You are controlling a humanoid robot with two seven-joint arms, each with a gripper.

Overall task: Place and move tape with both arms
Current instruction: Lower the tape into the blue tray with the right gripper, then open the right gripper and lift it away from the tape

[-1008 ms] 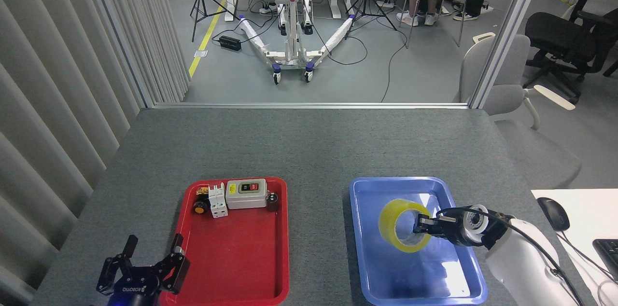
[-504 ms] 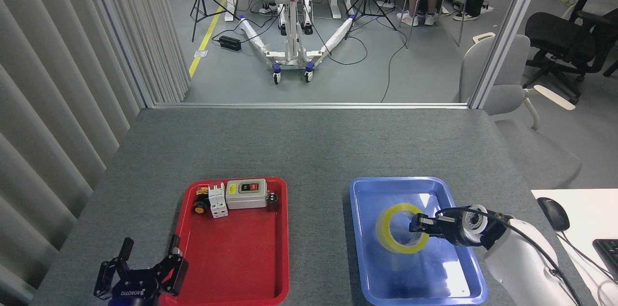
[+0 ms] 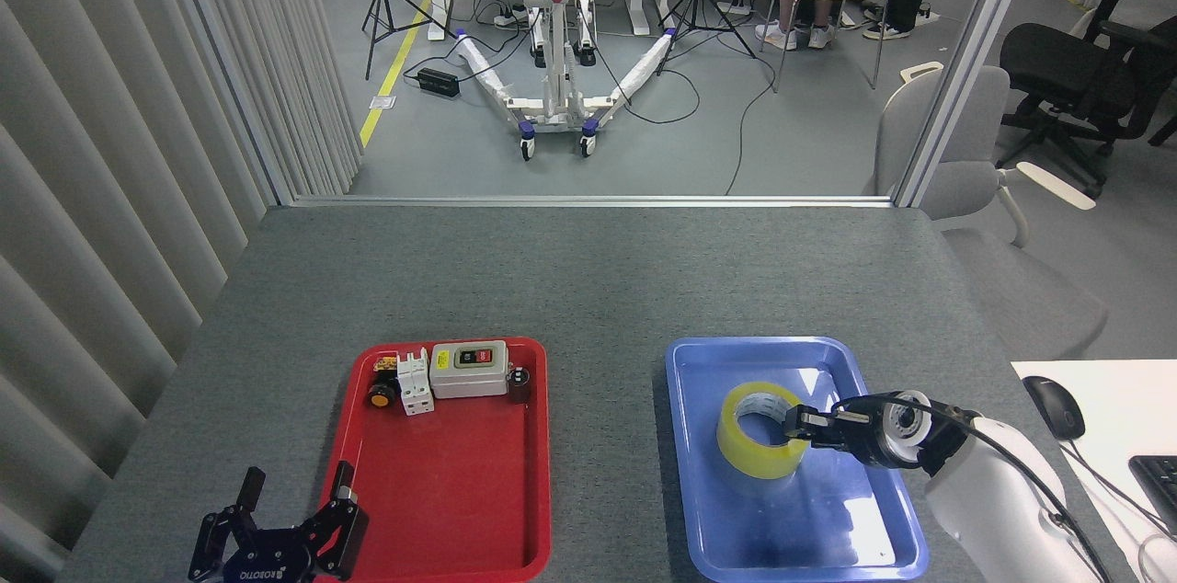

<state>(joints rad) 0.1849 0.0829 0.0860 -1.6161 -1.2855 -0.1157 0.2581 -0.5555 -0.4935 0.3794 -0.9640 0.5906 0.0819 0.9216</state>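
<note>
The right gripper pinched the tape's wall mid-tray — a thin hold that could slip. The left gripper waited wide apart at the table's near-left corner.

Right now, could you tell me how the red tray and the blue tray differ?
The red tray holds electrical parts along its far edge; the blue tray holds only the tape. The left gripper hovers beside the red tray; the right gripper reaches into the blue one. Both are shallow rectangles.

Yellow tape roll, flat in blue tray
</note>
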